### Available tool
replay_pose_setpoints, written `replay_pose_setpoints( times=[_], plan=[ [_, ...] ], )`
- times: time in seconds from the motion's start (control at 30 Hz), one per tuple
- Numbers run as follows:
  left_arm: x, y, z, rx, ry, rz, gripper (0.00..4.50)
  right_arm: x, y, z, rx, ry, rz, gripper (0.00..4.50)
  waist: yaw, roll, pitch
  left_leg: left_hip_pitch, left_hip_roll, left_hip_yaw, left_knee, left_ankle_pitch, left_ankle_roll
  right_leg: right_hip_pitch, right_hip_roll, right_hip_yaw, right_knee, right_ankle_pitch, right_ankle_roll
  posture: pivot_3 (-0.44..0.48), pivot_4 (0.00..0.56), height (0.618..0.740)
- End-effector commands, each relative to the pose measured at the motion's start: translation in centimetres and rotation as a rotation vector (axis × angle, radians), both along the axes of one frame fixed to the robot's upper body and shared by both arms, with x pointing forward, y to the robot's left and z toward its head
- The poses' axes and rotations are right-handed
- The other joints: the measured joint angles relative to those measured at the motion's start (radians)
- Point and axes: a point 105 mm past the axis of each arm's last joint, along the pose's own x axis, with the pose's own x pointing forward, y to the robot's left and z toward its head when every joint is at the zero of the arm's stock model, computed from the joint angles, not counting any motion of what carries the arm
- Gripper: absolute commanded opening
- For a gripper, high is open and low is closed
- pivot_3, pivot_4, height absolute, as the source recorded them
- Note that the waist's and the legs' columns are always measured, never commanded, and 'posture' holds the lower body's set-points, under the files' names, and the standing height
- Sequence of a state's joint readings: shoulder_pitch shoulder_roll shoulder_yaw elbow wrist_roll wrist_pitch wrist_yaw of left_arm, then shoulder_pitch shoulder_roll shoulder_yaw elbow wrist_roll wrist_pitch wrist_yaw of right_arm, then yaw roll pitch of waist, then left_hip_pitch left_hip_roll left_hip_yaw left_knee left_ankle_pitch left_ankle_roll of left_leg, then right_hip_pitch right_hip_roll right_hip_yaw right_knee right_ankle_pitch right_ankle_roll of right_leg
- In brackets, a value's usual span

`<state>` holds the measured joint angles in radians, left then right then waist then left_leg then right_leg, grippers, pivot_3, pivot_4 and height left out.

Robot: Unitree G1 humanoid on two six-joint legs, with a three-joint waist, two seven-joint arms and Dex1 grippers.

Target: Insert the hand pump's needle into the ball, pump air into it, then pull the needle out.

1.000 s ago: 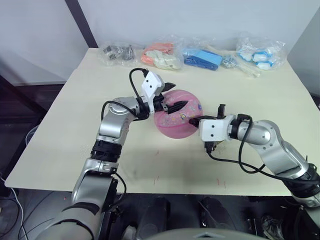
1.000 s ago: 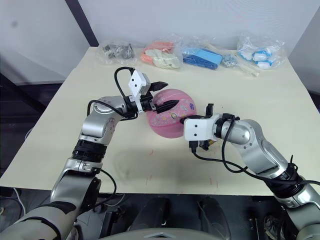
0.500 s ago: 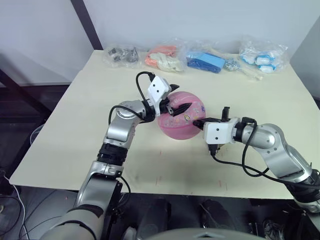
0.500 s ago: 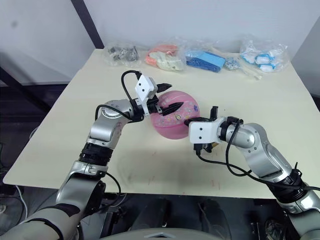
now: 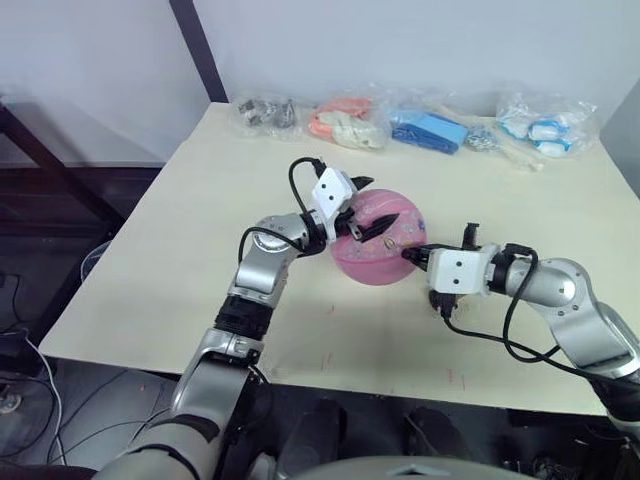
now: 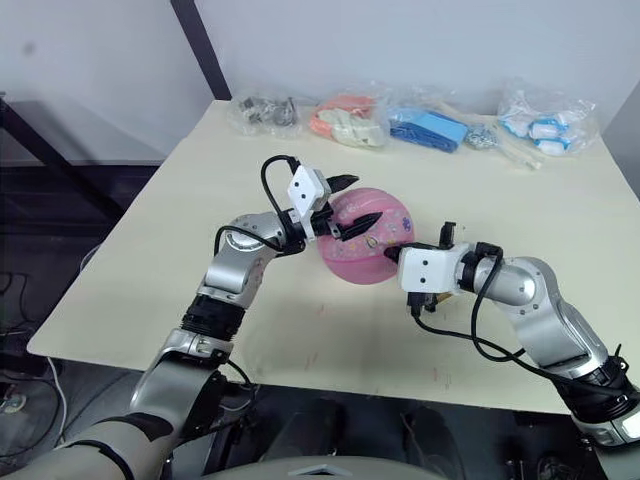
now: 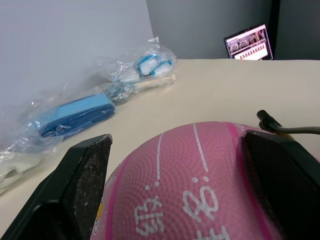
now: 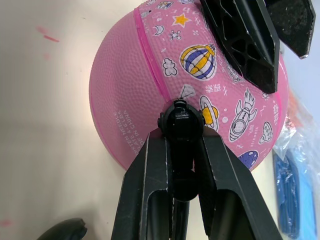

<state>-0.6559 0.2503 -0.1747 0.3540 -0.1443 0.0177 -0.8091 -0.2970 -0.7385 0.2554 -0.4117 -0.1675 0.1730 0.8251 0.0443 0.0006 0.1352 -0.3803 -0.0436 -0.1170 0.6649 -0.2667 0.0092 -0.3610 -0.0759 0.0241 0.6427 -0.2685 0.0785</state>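
The pink ball (image 5: 380, 240) with cartoon prints rests on the cream table (image 5: 200, 250). My left gripper (image 5: 366, 205) is open, one black finger above the ball's top and the other against its near left side; in the left wrist view the ball (image 7: 195, 180) bulges between the two fingers (image 7: 85, 180). From the right, my right gripper (image 8: 181, 144) is shut on the needle's black fitting (image 8: 181, 120), whose tip presses on the ball's skin (image 8: 130, 95). The metal pin is hidden. A brownish bit of the hand pump (image 5: 443, 304) shows under my right wrist.
Several clear bags lie along the table's far edge: metal parts (image 5: 265, 112), orange and white items (image 5: 345, 120), blue items (image 5: 430, 128), blue-white items (image 5: 545, 125). A laptop screen (image 7: 247, 36) stands beyond the table.
The whole picture has shifted, so the camera moved. Both grippers keep the same place and hold at the ball.
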Motion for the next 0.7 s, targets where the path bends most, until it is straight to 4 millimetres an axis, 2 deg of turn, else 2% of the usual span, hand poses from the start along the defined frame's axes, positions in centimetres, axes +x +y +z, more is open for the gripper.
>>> replay_pose_setpoints(
  times=[0.03, 0.23, 0.47, 0.7],
  plan=[
    [-2.3, 2.5, -13.8, 0.286, 0.424, 0.083, 4.50, -1.5, 0.4, 4.9, 0.070, -0.171, 0.065, 0.09, 0.002, 0.001, 0.000, 0.000, -0.003, -0.002, 0.000, 0.000, 0.000, 0.001, -0.003, -0.003, 0.000, -0.001, 0.002, 0.000, 0.150, 0.736],
    [-2.1, 2.5, -14.0, 0.281, 0.438, 0.092, 4.50, -2.0, -0.4, 4.2, 0.098, -0.136, 0.023, 0.09, 0.014, 0.002, -0.002, 0.000, -0.013, -0.008, 0.000, -0.002, 0.003, 0.004, -0.012, -0.005, 0.000, -0.004, 0.007, 0.000, 0.150, 0.736],
    [-2.0, 2.5, -14.2, 0.287, 0.449, 0.097, 4.50, -2.6, -0.8, 4.3, 0.098, -0.156, 0.010, 0.09, 0.022, 0.002, -0.002, -0.001, -0.016, -0.010, 0.001, -0.003, 0.005, 0.005, -0.014, -0.007, 0.000, -0.006, 0.009, 0.000, 0.150, 0.736],
    [-1.8, 2.2, -14.3, 0.279, 0.476, 0.107, 4.50, -2.8, -1.0, 4.4, 0.003, -0.256, 0.046, 0.09, 0.026, 0.003, -0.003, -0.001, -0.021, -0.014, 0.001, -0.003, 0.005, 0.008, -0.019, -0.011, 0.000, -0.008, 0.012, 0.000, 0.150, 0.736]
  ],
)
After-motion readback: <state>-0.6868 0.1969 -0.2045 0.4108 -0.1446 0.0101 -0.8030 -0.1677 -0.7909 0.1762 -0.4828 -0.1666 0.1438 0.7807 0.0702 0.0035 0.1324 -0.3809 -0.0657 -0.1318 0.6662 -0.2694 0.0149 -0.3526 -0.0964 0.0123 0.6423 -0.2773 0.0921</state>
